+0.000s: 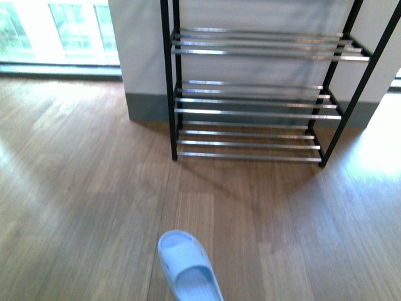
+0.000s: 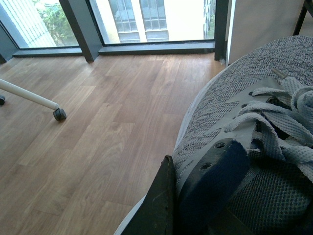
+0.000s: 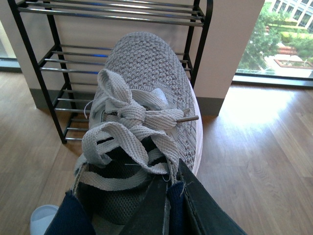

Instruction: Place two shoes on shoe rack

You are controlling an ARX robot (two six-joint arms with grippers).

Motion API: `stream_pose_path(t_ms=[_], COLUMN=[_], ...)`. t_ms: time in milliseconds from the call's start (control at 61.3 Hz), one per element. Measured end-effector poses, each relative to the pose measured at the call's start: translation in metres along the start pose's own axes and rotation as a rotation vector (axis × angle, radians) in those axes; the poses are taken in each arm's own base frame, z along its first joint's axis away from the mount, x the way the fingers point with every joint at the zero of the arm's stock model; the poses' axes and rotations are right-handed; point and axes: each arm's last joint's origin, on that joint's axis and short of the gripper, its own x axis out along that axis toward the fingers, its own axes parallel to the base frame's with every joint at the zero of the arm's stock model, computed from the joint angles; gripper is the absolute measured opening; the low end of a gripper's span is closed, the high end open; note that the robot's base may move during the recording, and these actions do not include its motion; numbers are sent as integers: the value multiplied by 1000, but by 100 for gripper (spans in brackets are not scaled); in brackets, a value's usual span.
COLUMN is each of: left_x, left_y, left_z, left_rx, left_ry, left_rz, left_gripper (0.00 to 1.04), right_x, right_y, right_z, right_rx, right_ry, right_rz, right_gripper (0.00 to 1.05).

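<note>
Grey mesh: left gripper (image 2: 175,198) is clenching one sneaker (image 2: 234,93), right gripper (image 3: 172,201) the other sneaker (image 3: 146,68). Shoe rack (image 1: 257,111) is standing bare, both placements pending.

Daylight floods through the far-left windows (image 1: 62,28), which are blown out white. Glare bleaches the floor (image 1: 382,144) at the right and glints on the rack (image 1: 250,53) bars. The front view is hazy, and the shoe (image 3: 146,68) blurs at its near edge.
</note>
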Motion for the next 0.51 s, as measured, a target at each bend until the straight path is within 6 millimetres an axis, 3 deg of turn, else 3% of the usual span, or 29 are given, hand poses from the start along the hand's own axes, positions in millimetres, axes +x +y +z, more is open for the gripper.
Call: stream_pose_path(t_ms=[506], left_x=[0], left_y=[0], left_z=[0], left_rx=[0], left_ry=[0], left_rz=[1], left_gripper=[2], right_x=[0], right_y=[0], right_z=[0], right_rx=[-1], right_ry=[0], right_rz=[6], right_gripper=[1])
